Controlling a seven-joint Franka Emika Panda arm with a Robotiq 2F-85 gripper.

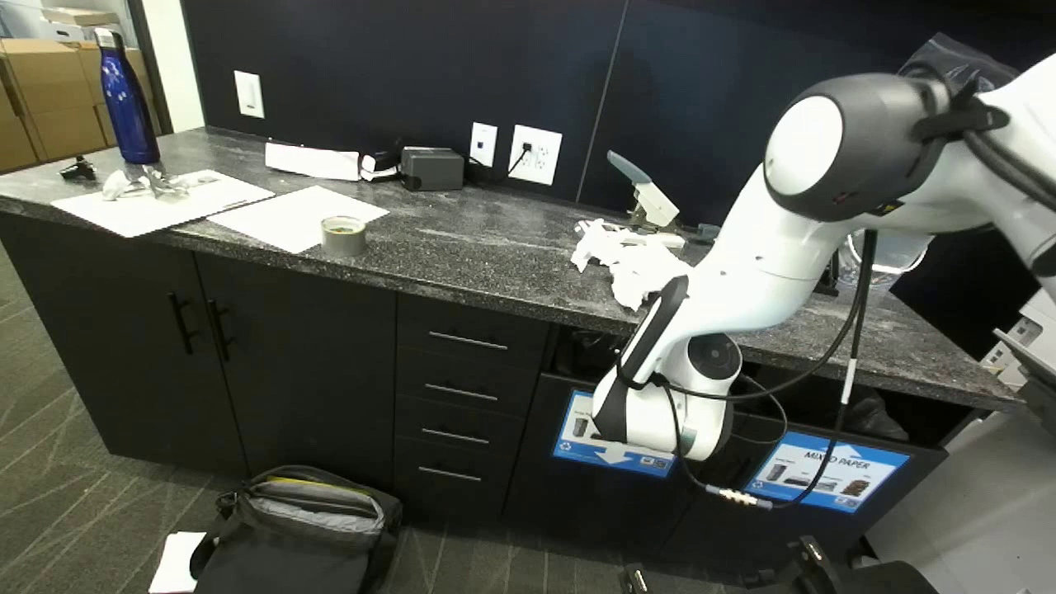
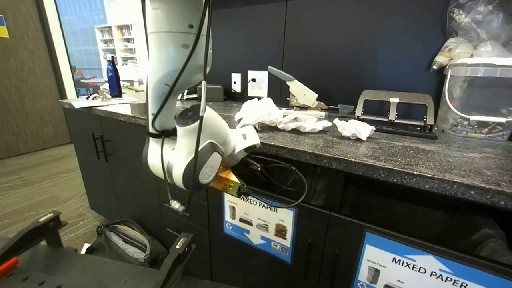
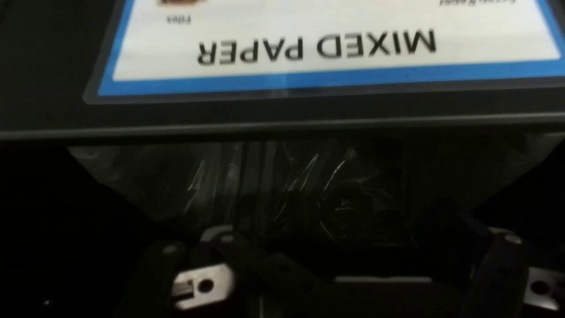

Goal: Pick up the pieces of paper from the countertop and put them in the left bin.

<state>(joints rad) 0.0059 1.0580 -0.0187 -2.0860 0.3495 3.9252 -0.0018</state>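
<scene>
On the dark speckled stone table (image 2: pixel 408 160), above the left bin (image 2: pixel 312 224), lie crumpled pieces of paper (image 1: pixel 639 266); three lumps show, side by side. The left lump (image 2: pixel 259 112) is heaped highest and has no clear long axis. The middle lump (image 2: pixel 304 124) is low and drawn out, its long axis roughly along the table's front edge. The right lump (image 2: pixel 355 129) slants from back left to front right. All are white, deeply wrinkled, ragged at the edges.

The pincer (image 3: pixel 359 260) is at the slot of the left bin, spread wide, nothing visible in its hold amid the shadow. Inside the left bin hangs a clear plastic liner (image 3: pixel 273 190), creased and glinting; deeper down it is too dark to tell. The left bin's front carries a MIXED PAPER label (image 2: pixel 260 229) with a downward arrow.

Right of the left bin is a matching right bin (image 2: pixel 349 232) with translucent plastic (image 1: pixel 876 414) in its slot. On the table, also to the left bin's right, stand a hole punch (image 2: pixel 394 96) and a clear tub (image 2: pixel 486 94) with small battery-like cylinders (image 2: pixel 486 129) at the bottom, topped by a clear plastic bag (image 2: pixel 480 28) of pale rounded objects. Left of the left bin, a tape roll (image 1: pixel 343 239) and white sheets (image 1: pixel 293 216) lie on the table, and a black bag (image 1: pixel 297 553) gapes on the floor.
</scene>
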